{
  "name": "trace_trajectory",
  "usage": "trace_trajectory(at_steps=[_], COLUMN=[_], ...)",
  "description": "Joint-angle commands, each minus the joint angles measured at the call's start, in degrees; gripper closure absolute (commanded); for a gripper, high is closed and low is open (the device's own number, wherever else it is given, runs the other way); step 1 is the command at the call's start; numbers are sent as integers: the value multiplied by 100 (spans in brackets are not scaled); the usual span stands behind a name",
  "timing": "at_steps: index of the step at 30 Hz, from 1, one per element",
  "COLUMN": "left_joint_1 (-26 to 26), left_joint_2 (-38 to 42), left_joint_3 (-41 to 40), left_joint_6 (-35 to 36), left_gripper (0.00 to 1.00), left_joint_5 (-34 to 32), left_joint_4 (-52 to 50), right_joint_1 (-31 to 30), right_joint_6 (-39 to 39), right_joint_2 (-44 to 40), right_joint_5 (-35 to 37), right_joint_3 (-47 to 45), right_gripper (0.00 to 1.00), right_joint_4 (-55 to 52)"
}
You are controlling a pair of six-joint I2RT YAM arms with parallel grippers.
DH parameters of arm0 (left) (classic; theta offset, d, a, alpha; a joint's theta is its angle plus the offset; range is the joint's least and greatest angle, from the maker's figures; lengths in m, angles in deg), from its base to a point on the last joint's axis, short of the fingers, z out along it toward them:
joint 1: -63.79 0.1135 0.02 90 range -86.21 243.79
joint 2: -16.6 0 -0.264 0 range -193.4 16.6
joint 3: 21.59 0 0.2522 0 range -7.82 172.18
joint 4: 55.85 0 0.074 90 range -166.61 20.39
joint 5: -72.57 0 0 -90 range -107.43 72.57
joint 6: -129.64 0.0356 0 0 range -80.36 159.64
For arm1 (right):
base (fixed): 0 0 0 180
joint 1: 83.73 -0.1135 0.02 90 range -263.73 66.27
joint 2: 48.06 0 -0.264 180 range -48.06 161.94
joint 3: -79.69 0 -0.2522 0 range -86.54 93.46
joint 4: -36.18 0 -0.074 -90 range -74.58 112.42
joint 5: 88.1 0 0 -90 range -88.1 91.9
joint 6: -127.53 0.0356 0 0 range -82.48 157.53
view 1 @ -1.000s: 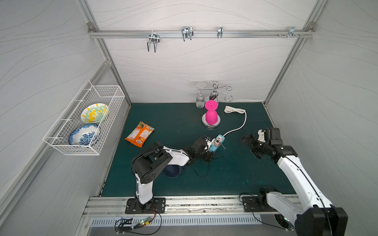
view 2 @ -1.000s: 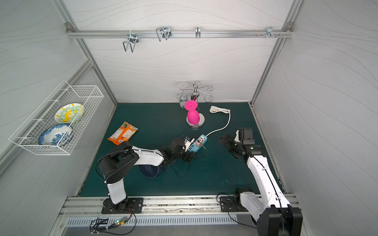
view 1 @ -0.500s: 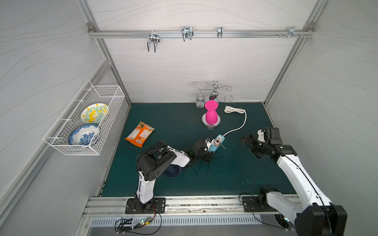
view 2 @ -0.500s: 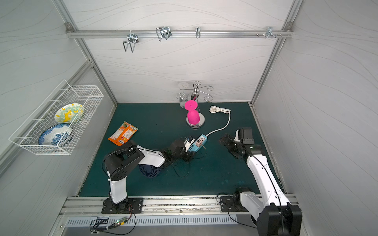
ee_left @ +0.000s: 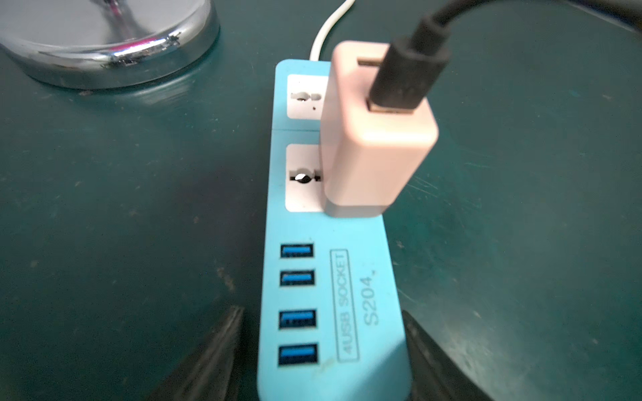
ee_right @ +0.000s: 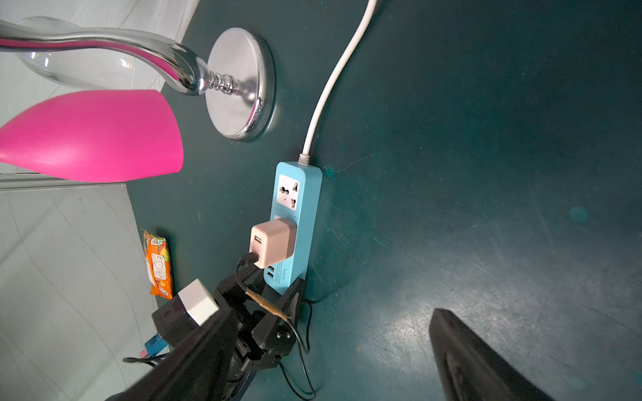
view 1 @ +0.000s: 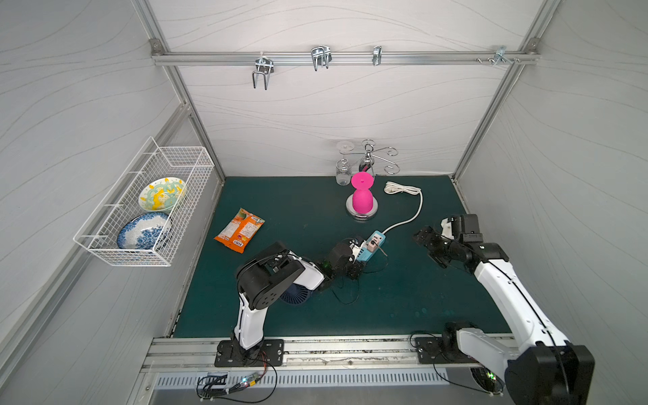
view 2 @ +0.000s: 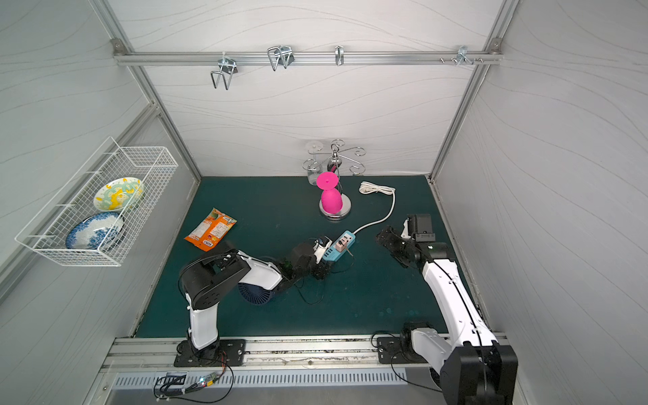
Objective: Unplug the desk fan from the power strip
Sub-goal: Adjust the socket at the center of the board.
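Left tool (ee_left: 321, 361): low on the counter (view 1: 385, 308), its dark fingers (ee_left: 212, 357) bracketing the near, USB end of the power strip (ee_left: 330, 277); one side looks in contact, a sliver of gap shows at the other, so a firm clamp cannot be told.
Desk fan (view 1: 296, 296): navy, lying on the counter under the left arm's elbow, mostly hidden; its thin black cable (view 1: 345, 298) loops loose toward the strip.
Power strip, position: light blue, flat mid-counter, angled toward the back; white cord (view 1: 417, 210) trails away behind.
Pink cube plug (ee_left: 375, 139): seated in the socket nearer the USB row, black USB connector (ee_left: 404, 80) pushed into its top.
Right tool (view 1: 433, 247): hovering well apart, beside the strip, jaws spread wide, empty.
Step in hand, judged: pin the strip, then take the plug.
Handling advice: clamp the strip firmly before any pull; grip the pink body by its flat sides, not the cable; draw straight out along the pins, no rocking.
Risk: the light strip may lift or slide with the plug.
Legible print, strip: "4USB SOCKET", "S204".
Snack packet (view 1: 240, 229): orange, far left; print too small to read.
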Motion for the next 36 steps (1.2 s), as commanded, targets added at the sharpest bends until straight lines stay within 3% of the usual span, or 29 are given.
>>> trace_trajectory(at_steps=[1, 6, 11, 15, 24, 36], left_joint_1=[-57, -97, -158, -165, -212, -511], left_joint_2=[-197, -286, -336, -369, -431, -372], left_joint_3=[-13, 4, 57, 75, 4, 46], left_joint_6=[86, 141, 240, 274, 498, 705], left_gripper=[35, 34, 31, 35, 56, 56], left_joint_5=[-189, -296, -404, -413, -193, -341], left_joint_4=[316, 407, 447, 488, 749, 598], right_joint_1=[-187, -483, -545, -572, -794, -826], right_joint_6=[-103, -188, -129, -1, -60, 63], right_joint_2=[292, 944, 1451, 1827, 2465, 2897], right_joint_5=[161, 300, -216, -563, -429, -420], right_joint_3=[402, 1025, 1272, 1422, 1881, 2150], right_gripper=[11, 11, 8, 11, 17, 17], right_joint_4=[-372, -856, -775, -640, -801, -1161])
